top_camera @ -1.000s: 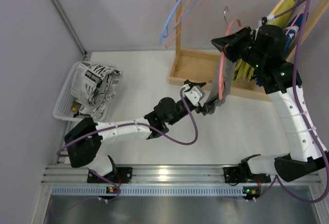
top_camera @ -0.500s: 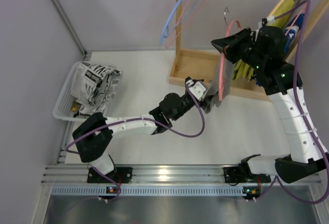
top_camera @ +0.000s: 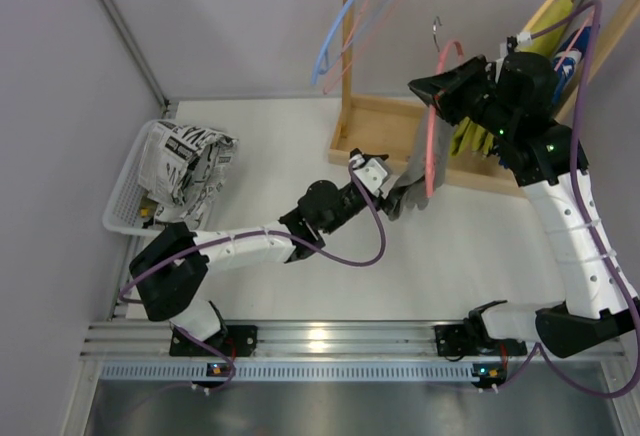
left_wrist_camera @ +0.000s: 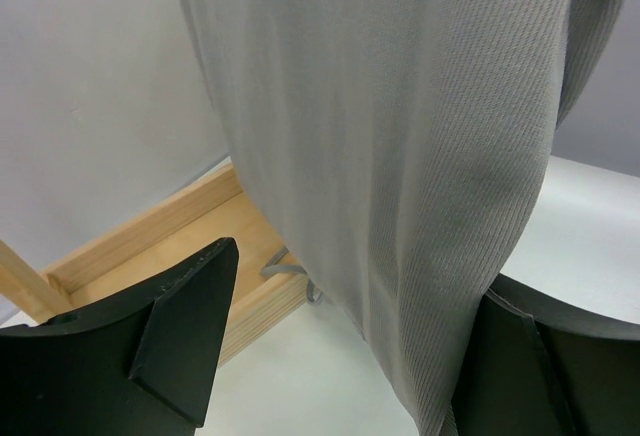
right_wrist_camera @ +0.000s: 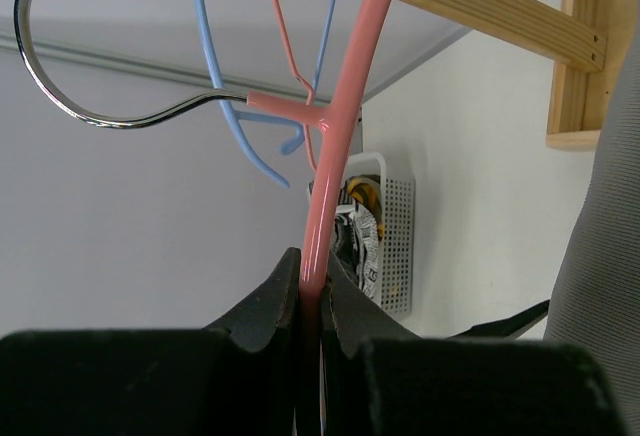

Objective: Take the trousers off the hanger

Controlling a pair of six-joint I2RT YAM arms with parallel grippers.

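- Trousers (top_camera: 410,171): one grey pair, draped over the hanger and hanging at 2 o'clock of the table in the top view, in front of the wooden rack (top_camera: 348,56). Their lower end has shifted a little toward 9 o'clock over the last second, and they are not yet off.
- Hanger (top_camera: 432,141): pink, with a metal hook at 12 o'clock that catches on nothing. It is held up off the rail in the same place as a second ago.
- Left gripper (top_camera: 395,199): released, with the jaws wide apart at the trousers' lower end.
  - In the wrist view the fabric (left_wrist_camera: 400,136) hangs down between the fingers and meets the one at 3 o'clock.
  - Over the last second the wrist goes up toward 12 o'clock, then eases back toward 9 o'clock, and the jaws never close.
  - Judged: it is still lining up, so the pinch and the pull-off remain to be done.
- Right gripper (right_wrist_camera: 310,278): clenched on the hanger's arm (right_wrist_camera: 345,86), just below the hook junction, and it has not moved.
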